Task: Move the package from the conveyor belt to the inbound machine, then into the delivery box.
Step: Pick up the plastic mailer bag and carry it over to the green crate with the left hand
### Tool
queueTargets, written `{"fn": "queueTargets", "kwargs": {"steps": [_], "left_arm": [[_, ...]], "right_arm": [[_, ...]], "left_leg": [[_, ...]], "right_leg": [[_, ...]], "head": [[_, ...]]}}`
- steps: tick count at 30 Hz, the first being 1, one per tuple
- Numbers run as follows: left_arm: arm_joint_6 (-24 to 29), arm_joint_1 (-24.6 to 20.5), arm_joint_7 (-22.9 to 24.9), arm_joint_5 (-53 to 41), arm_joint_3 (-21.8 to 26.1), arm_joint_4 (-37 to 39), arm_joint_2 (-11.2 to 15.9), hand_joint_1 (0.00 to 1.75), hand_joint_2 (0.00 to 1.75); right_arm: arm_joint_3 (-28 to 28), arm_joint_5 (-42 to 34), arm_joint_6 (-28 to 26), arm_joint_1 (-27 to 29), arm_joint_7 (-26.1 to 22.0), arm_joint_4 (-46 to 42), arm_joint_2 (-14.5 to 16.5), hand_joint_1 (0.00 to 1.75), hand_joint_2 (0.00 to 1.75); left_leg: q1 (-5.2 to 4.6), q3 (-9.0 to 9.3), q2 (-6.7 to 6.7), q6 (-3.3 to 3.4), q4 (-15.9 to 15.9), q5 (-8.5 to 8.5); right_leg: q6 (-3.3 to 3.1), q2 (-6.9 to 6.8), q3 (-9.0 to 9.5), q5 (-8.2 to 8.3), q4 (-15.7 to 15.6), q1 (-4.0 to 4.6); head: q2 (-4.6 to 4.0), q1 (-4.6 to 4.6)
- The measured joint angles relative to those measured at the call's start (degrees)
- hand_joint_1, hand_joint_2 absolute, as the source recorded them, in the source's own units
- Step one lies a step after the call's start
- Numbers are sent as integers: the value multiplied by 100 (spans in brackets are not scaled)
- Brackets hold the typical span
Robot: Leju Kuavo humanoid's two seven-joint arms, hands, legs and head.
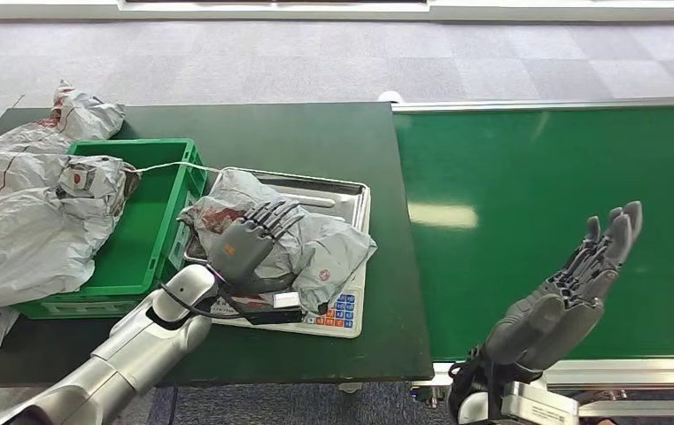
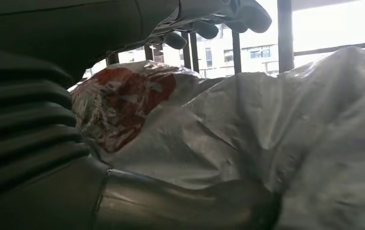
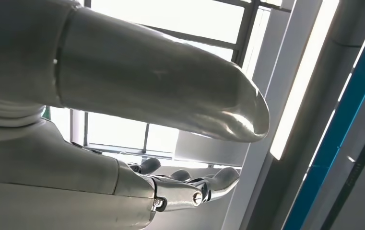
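While the crumpled grey plastic package lies on the steel-topped weighing machine on your dark desk, the left hand rests fingers-spread over it (grasp unclear). The right hand hovers wide above the green conveyor belt.

The left hand rests on a crumpled grey plastic package lying on the silver metal weighing tray. The right hand is held with fingers apart above the green conveyor belt.
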Motion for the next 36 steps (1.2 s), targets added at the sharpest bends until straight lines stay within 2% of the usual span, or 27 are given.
{"fn": "queueTargets", "kwargs": {"steps": [2, 6, 26, 36], "left_arm": [[28, -10, 10, -102, -19, 143, -131, 175, 175], [21, -22, 32, -202, -48, 300, -269, 175, 175], [-241, -214, 26, -362, -72, 466, -325, 175, 175], [-208, -255, 157, -508, -73, 247, -149, 175, 175]], "right_arm": [[1, -2, 0, 1, 0, 27, 0, 0, 0], [15, -30, 0, 3, 3, 68, 0, 0, 175], [122, -113, 0, -22, 85, 151, -92, 0, 175], [122, -46, 0, -16, 90, 151, -107, 0, 175]], "left_leg": [[0, 0, -3, 0, 0, 0], [0, 1, 3, 0, 0, 0], [1, 0, 3, -2, 0, 4], [2, 0, 3, -3, 0, 6]], "right_leg": [[0, -1, 2, 0, 0, 0], [0, -1, 1, 1, 0, 0], [1, 0, -1, 3, 0, 1], [1, 0, -2, 3, 1, 2]], "head": [[0, 1], [0, 1], [0, 1], [0, 1]]}}
